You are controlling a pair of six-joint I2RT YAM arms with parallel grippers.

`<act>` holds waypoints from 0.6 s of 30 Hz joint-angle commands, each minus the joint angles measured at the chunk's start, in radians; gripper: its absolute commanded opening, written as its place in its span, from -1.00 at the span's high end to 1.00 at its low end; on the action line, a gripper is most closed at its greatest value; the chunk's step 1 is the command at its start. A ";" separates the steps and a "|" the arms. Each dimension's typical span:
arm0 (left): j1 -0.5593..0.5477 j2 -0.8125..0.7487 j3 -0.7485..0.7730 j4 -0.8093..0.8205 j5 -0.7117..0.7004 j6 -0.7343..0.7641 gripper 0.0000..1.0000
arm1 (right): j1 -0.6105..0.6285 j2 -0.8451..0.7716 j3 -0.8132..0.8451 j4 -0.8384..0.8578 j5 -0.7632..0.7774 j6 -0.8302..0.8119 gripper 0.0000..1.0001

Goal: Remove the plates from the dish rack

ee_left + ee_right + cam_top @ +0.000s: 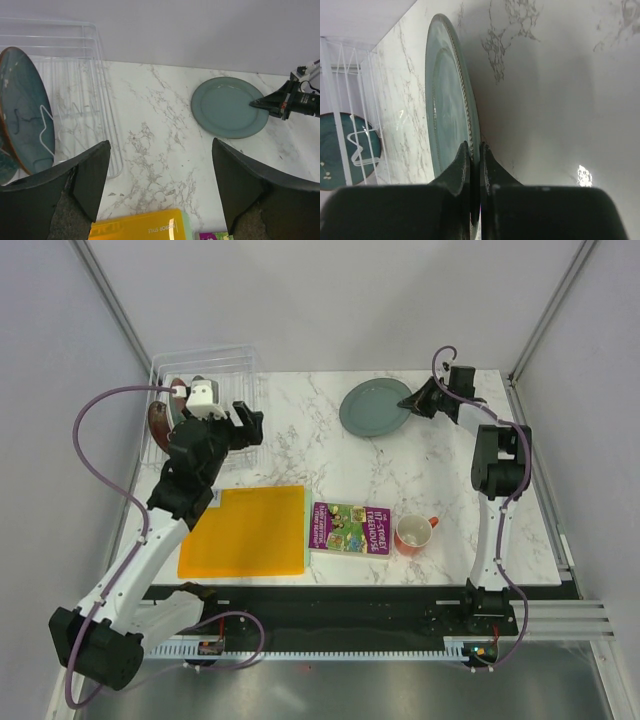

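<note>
My left claw (232, 423) stands wide open with nothing in it, hovering at the right side of the dish rack (205, 362), which sits at the far left corner of the tabletop (300, 440). A teal plate (22, 100) stands upright in the rack. My right claw (407, 401) is pinched on the rim of the grey-green plate (372, 407), which sits on the tabletop near the far edge, right of centre.
</note>
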 commanded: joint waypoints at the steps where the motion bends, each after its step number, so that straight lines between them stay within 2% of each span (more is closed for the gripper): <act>1: -0.004 -0.044 -0.037 -0.039 -0.086 0.070 -0.77 | 0.002 -0.001 0.158 -0.055 0.035 -0.080 1.00; 3: -0.004 -0.055 -0.046 -0.041 -0.087 0.067 -0.77 | 0.002 0.012 0.162 -0.076 0.069 -0.095 0.96; 4: -0.004 -0.063 -0.054 -0.042 -0.089 0.067 -0.77 | 0.002 0.012 0.155 -0.099 0.085 -0.103 0.81; 5: -0.002 -0.066 -0.054 -0.045 -0.090 0.069 -0.77 | 0.003 0.013 0.154 -0.113 0.099 -0.115 0.54; 6: -0.004 -0.067 -0.057 -0.050 -0.099 0.069 -0.77 | 0.003 0.013 0.151 -0.127 0.128 -0.121 0.08; 7: -0.004 -0.070 -0.060 -0.052 -0.104 0.072 -0.77 | 0.003 0.013 0.142 -0.139 0.135 -0.128 -0.08; 8: -0.002 -0.072 -0.060 -0.055 -0.112 0.073 -0.77 | 0.002 0.016 0.136 -0.142 0.147 -0.140 -0.37; 9: -0.002 -0.072 -0.060 -0.059 -0.115 0.075 -0.77 | 0.002 0.015 0.129 -0.147 0.155 -0.141 -0.49; 12: -0.004 -0.076 -0.055 -0.065 -0.124 0.082 -0.77 | 0.002 0.018 0.117 -0.159 0.165 -0.157 -0.58; 15: -0.004 -0.072 -0.049 -0.070 -0.152 0.104 -0.81 | 0.005 -0.007 0.103 -0.188 0.211 -0.198 -0.85; 16: -0.004 -0.069 -0.046 -0.070 -0.161 0.121 -0.81 | 0.005 -0.031 0.090 -0.211 0.277 -0.212 -0.96; 18: -0.002 -0.050 -0.034 -0.072 -0.197 0.131 -0.84 | 0.007 -0.062 0.065 -0.224 0.349 -0.255 -0.96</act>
